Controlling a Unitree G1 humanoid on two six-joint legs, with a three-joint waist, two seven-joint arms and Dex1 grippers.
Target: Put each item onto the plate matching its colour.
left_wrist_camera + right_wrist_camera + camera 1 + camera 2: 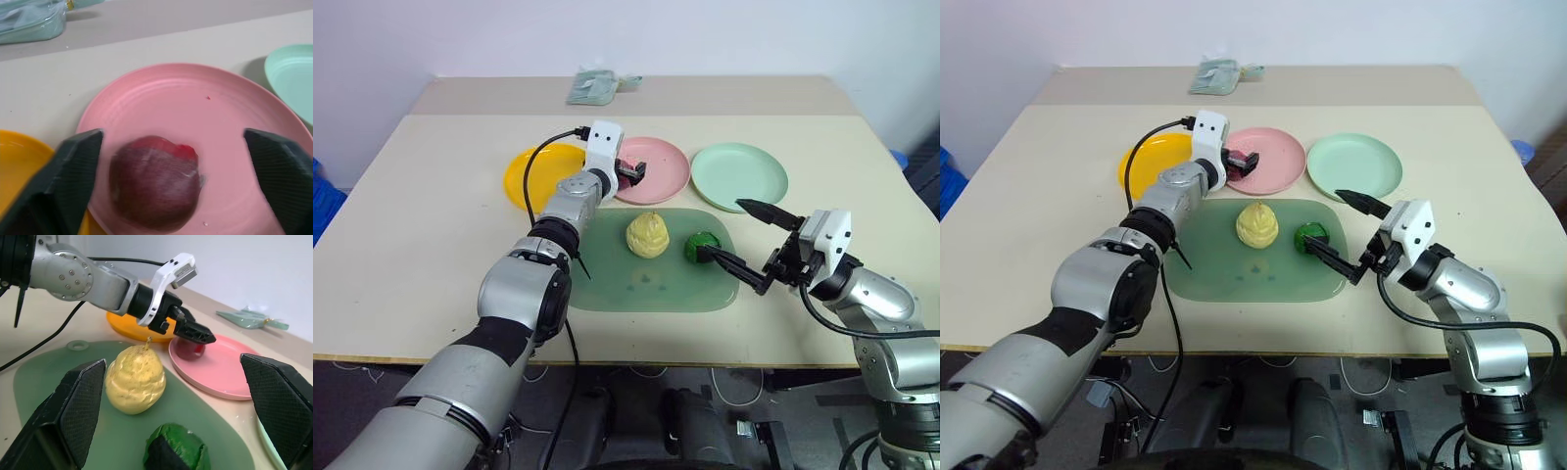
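Left claw (161, 147) hangs over the pink plate (195, 93) with its two black fingers (63, 176) spread wide. The dark red round toy (155, 182) sits on that plate between them, and neither finger touches it, so it looks let go. Red toy on pink plate is the right match.

Right claw (171, 401) is wide open too and holds nothing. It waits just beside the green-and-black ball (702, 245), which lies on the flat green mat (607, 284). One finger tip looks very near the ball, but I cannot tell if it touches.

The yellow lumpy toy (647, 235) stands on the mat next to the ball, with its point up. The yellow plate (530, 171) and the mint green plate (744, 171) have nothing on them, so I think two toys are left to move. All of it sits on the pale bench (431, 225).

The toys are probably light and a bit squashy, like play food. The ball is creased but roundish, so it may roll or slip out. Best to squeeze it across its fat middle, one finger on each side. The yellow one is bumpy, so it should grip better. Take it low around its wide belly, not by the thin point.
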